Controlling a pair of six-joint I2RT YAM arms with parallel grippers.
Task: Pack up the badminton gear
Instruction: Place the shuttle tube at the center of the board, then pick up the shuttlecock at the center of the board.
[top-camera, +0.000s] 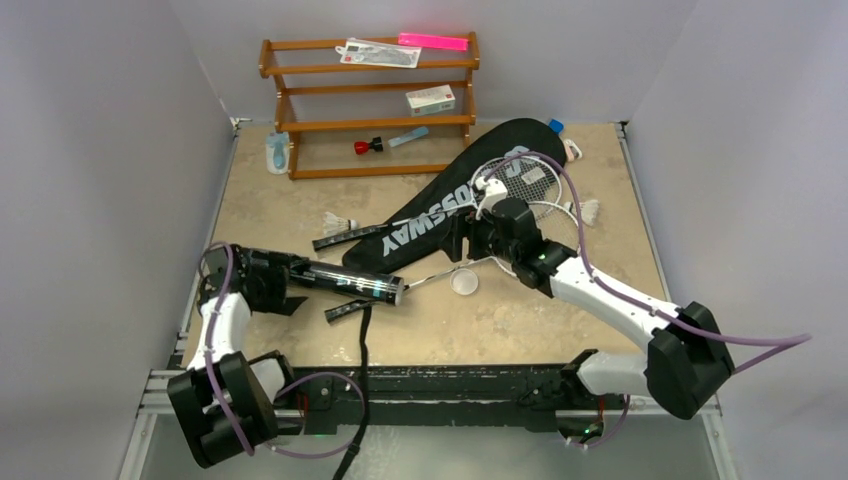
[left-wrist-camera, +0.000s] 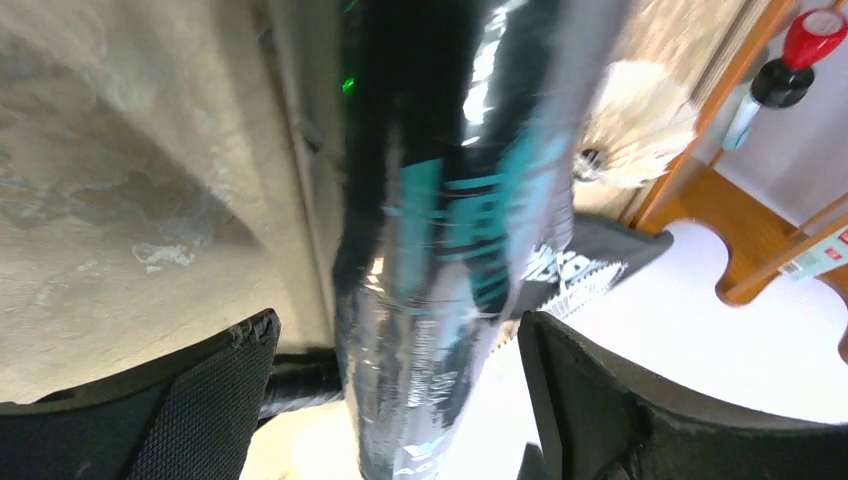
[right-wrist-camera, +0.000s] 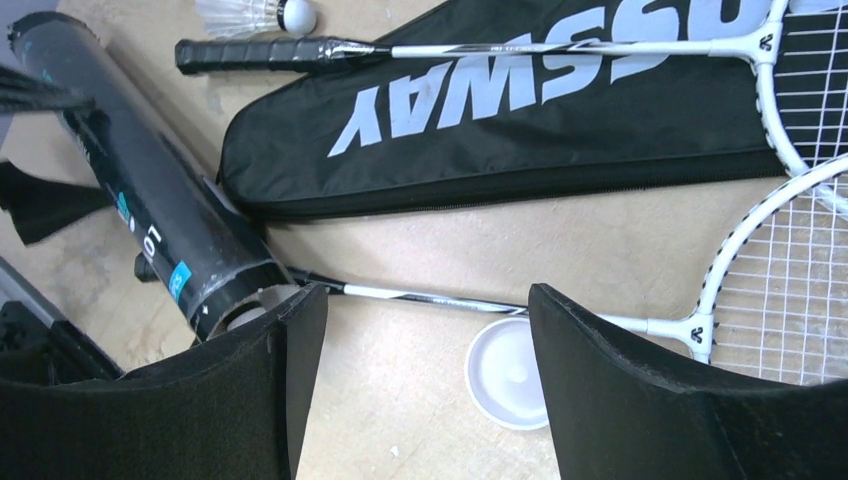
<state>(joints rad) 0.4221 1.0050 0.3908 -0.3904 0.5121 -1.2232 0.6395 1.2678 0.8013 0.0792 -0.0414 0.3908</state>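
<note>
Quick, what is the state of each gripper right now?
Left gripper: fingers on either side of the dark cylindrical tube; whether it grips cannot be told.
Right gripper: open, holding nothing.

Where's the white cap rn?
Top view, near the centre: the white cap lies flat beside the nearer racket, at its shaft, just right of the tube and its open end.

A tan, stone-patterned bench top (top-camera: 300, 200) is boxed in by plain pale grey walls (top-camera: 100, 150) along its left, far and right edges. A brown wooden rack (top-camera: 330, 126) with slatted shelves stands at the far edge, nearer the far-left corner. A black metal rail (top-camera: 450, 385) runs along the near edge. The light is even and the shadows are faint
</note>
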